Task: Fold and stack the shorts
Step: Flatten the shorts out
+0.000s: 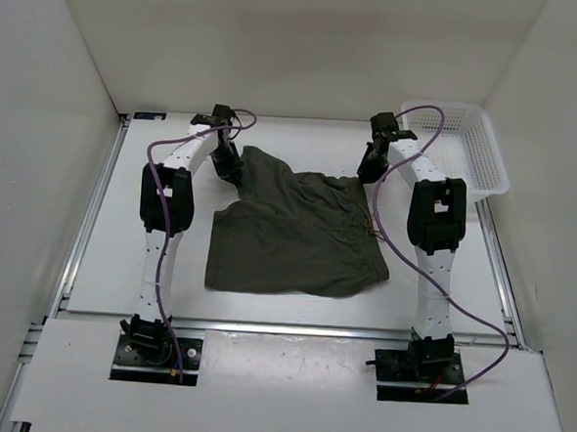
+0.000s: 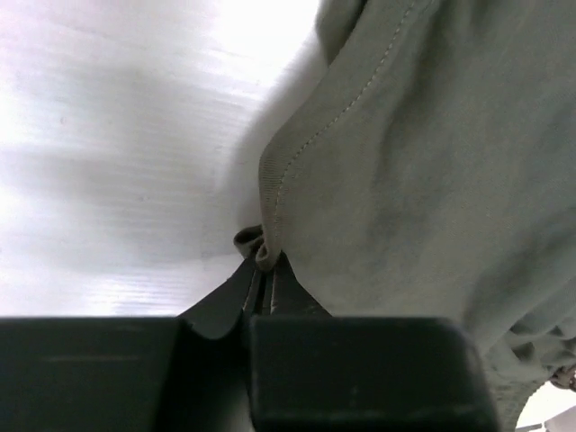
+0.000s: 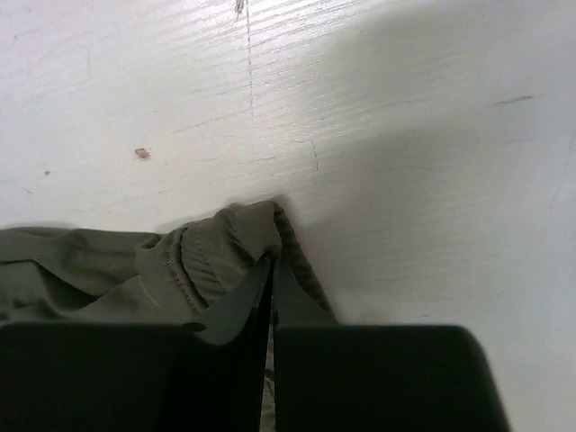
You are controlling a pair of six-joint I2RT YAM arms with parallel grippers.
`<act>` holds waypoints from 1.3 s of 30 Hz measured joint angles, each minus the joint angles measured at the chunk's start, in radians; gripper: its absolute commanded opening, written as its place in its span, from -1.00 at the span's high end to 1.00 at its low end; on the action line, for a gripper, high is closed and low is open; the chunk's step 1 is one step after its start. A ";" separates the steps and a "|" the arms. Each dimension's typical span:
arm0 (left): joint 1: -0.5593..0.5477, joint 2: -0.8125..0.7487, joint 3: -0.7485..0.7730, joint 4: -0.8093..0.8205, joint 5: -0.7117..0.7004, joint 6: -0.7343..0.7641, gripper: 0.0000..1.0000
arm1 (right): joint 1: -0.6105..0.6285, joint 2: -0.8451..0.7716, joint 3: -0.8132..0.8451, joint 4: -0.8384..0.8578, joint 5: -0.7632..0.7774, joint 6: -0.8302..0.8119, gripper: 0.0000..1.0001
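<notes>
Jaws of both arms are pinched shut on the shorts (image 1: 297, 238): those of the left arm (image 1: 167, 201) on a stitched hem corner at the far left, those of the right arm (image 1: 435, 215) on a bunched, ribbed corner at the far right; only a little cloth sits in each pinch. The shorts lie rumpled in the middle of the tabletop (image 1: 120, 255), the near edge flat; a white basket (image 1: 469, 154) stands well apart at the far right. The step looks like a short tug to adjust the far edge; to do it well, keep both corners low and level, keep the cloth taut between them, and lay it flat before letting go; a jerk could slip such thin grips.
</notes>
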 measured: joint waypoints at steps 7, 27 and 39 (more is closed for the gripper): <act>0.033 -0.039 -0.058 0.023 0.017 0.002 0.80 | 0.000 -0.003 0.016 -0.005 0.039 0.011 1.00; 0.100 -0.353 -0.431 0.032 0.000 0.038 -0.70 | 0.001 -0.080 0.016 -0.012 0.139 0.052 1.00; 0.112 -0.102 0.138 -0.020 -0.051 0.026 -0.54 | 0.001 -0.080 0.019 -0.014 0.130 0.032 1.00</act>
